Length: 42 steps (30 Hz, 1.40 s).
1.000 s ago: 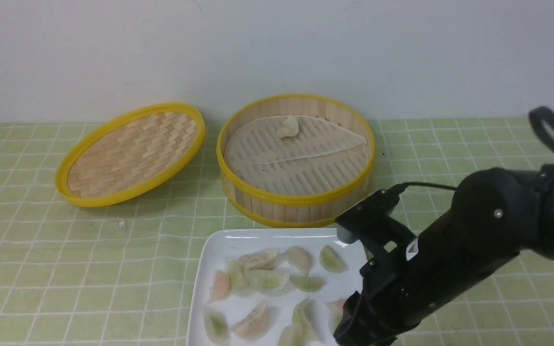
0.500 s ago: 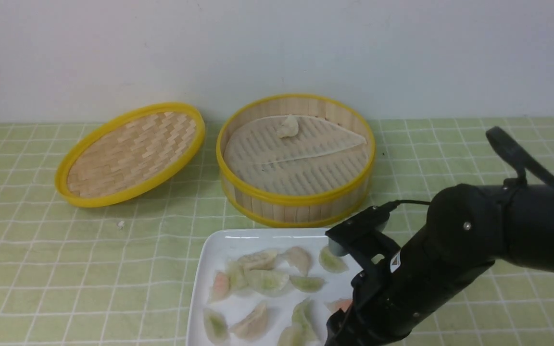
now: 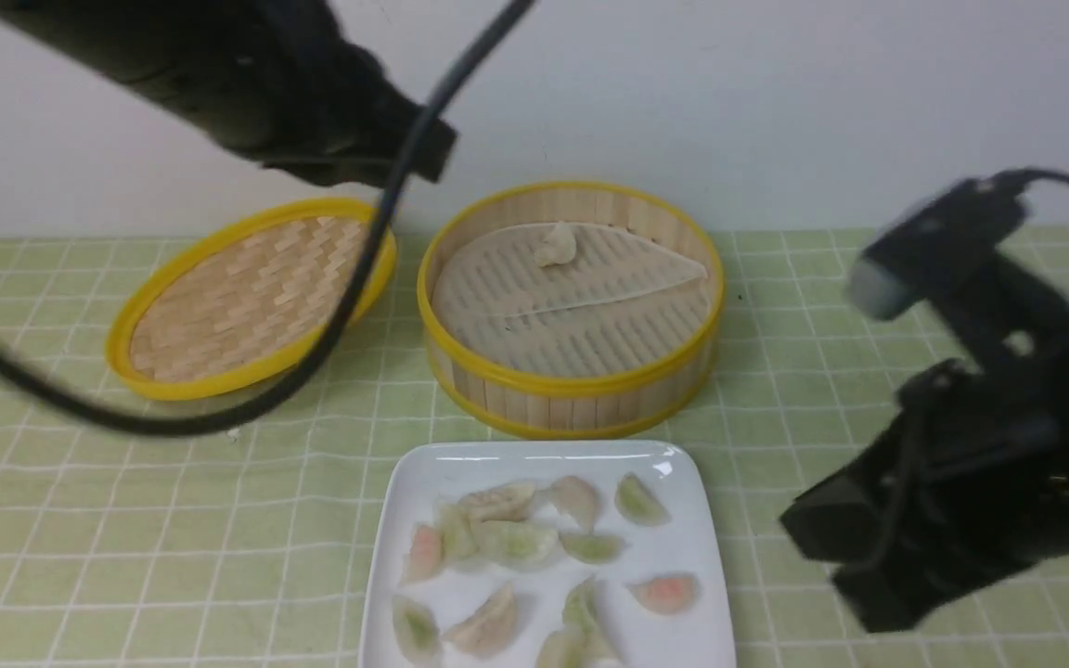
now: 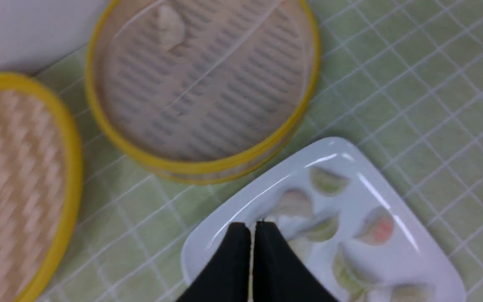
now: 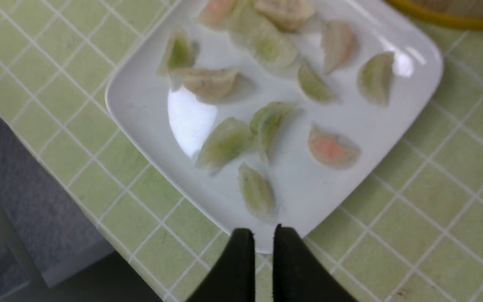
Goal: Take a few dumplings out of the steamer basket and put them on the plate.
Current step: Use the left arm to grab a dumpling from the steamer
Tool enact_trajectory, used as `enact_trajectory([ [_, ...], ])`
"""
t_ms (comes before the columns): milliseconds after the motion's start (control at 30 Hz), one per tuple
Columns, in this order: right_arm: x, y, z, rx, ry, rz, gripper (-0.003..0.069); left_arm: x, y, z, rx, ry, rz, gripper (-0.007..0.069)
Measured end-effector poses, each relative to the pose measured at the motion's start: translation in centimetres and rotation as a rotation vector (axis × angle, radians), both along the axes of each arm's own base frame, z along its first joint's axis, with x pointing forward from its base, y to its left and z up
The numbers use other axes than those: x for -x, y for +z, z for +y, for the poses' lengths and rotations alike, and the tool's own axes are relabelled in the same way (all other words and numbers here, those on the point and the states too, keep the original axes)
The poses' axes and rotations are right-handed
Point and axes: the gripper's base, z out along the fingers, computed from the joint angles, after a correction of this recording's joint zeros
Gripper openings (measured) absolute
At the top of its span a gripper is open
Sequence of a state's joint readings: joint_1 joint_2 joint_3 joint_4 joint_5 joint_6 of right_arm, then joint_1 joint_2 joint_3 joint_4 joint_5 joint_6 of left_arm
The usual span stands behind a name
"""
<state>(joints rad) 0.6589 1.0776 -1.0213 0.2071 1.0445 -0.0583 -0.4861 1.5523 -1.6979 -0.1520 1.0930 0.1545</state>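
Looking from the front: one pale pleated dumpling inside the round yellow-rimmed bamboo steamer basket, about a dozen dumplings on the glossy white square plate, so nearly done. Left wrist: left fingers pressed together, empty, over the plate. Right wrist: right fingers nearly closed, empty.

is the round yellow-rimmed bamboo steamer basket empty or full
Almost empty: the bamboo steamer basket holds one pale dumpling on its ridged liner, by the far wall.

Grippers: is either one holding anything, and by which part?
Nothing is held. The left gripper is shut on nothing; the right gripper is all but shut, its narrow gap bare, over the plate edge.
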Motion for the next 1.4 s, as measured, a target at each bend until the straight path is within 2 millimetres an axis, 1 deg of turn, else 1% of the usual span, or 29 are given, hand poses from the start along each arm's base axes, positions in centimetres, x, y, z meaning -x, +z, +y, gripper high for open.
enact_trajectory([
  [33, 0.5, 0.5, -0.5, -0.014, -0.01, -0.014, 0.0015, -0.8, -0.3, -0.5, 0.007, -0.017, 0.007, -0.0002],
  [67, 1.5, 1.4, -1.3, -0.041, -0.032, -0.037, 0.0002, -2.5, -0.9, -1.5, 0.02, -0.044, 0.022, -0.0002],
  [133, 2.9, 2.5, -2.6, -0.075, -0.064, -0.067, -0.0009, -4.9, -1.6, -2.4, 0.048, -0.062, 0.031, -0.0002],
  [167, 3.4, 2.8, -3.0, -0.082, -0.073, -0.071, -0.001, -6.1, -2.4, -2.8, 0.05, -0.064, 0.049, -0.0002],
  [200, 4.2, 3.3, -3.8, -0.105, -0.1, -0.08, -0.0013, -7.9, -3.0, -3.0, 0.064, -0.066, 0.046, -0.0002],
  [233, 5.0, 3.7, -4.4, -0.122, -0.123, -0.081, -0.0013, -9.9, -4.6, -3.2, 0.06, -0.065, 0.065, -0.0002],
  [267, 5.2, 3.7, -4.6, -0.122, -0.13, -0.08, -0.0013, -10.7, -4.7, -3.3, 0.064, -0.071, 0.054, -0.0002],
  [333, 6.2, 4.1, -5.6, -0.137, -0.168, -0.081, -0.0015, -13.4, -6.4, -3.3, 0.068, -0.079, 0.044, -0.0002],
  [433, 6.7, 4.2, -6.3, -0.139, -0.204, -0.074, -0.0015, -15.9, -8.0, -3.1, 0.073, -0.098, 0.017, -0.0002],
  [500, 7.0, 4.1, -6.6, -0.138, -0.232, -0.056, -0.0015, -18.1, -10.1, -2.9, 0.078, -0.11, -0.009, 0.0002],
  [533, 7.1, 4.1, -6.6, -0.139, -0.244, -0.044, -0.0015, -18.6, -10.5, -2.8, 0.075, -0.113, -0.025, 0.0008],
  [567, 7.1, 4.1, -6.7, -0.139, -0.252, -0.034, -0.0015, -19.4, -11.7, -2.7, 0.07, -0.112, -0.035, 0.0017],
  [633, 7.1, 4.0, -6.7, -0.14, -0.269, -0.016, -0.0015, -20.5, -13.1, -2.6, 0.068, -0.098, -0.056, 0.0041],
  [700, 7.2, 3.9, -6.8, -0.139, -0.289, -0.002, -0.0015, -21.6, -15.1, -2.5, 0.064, -0.079, -0.066, 0.0085],
  [767, 7.1, 3.9, -6.8, -0.14, -0.305, 0.005, -0.0015, -22.1, -16.0, -2.5, 0.064, -0.068, -0.072, 0.0127],
  [833, 7.1, 3.8, -7.0, -0.139, -0.332, 0.012, -0.0015, -22.8, -17.8, -2.7, 0.057, -0.06, -0.083, 0.0227],
  [900, 7.0, 3.8, -7.1, -0.141, -0.354, 0.014, -0.0015, -23.4, -18.9, -2.8, 0.055, -0.055, -0.102, 0.0311],
  [1000, 7.0, 3.8, -7.1, -0.147, -0.38, 0.02, -0.0015, -24.1, -20.3, -2.9, 0.062, -0.033, -0.128, 0.0407],
  [1067, 6.9, 3.8, -7.2, -0.151, -0.393, 0.024, -0.0015, -24.7, -21.4, -2.9, 0.064, -0.014, -0.154, 0.0457],
  [1100, 6.9, 3.8, -7.2, -0.152, -0.395, 0.025, -0.0015, -24.8, -21.6, -2.9, 0.065, -0.01, -0.158, 0.0468],
  [1133, 6.9, 3.8, -7.2, -0.153, -0.399, 0.025, -0.0015, -25.2, -22.5, -2.9, 0.064, 0.001, -0.17, 0.0482],
  [1167, 6.9, 3.8, -7.2, -0.151, -0.401, 0.023, -0.0015, -25.2, -22.8, -2.9, 0.063, 0.004, -0.173, 0.0486],
  [1267, 6.9, 3.8, -7.3, -0.147, -0.405, 0.019, -0.0015, -25.7, -24.8, -3.0, 0.06, 0.018, -0.167, 0.049],
  [1400, 6.9, 3.8, -7.3, -0.15, -0.409, 0.021, -0.0015, -25.8, -26.4, -3.0, 0.059, 0.022, -0.141, 0.049],
])
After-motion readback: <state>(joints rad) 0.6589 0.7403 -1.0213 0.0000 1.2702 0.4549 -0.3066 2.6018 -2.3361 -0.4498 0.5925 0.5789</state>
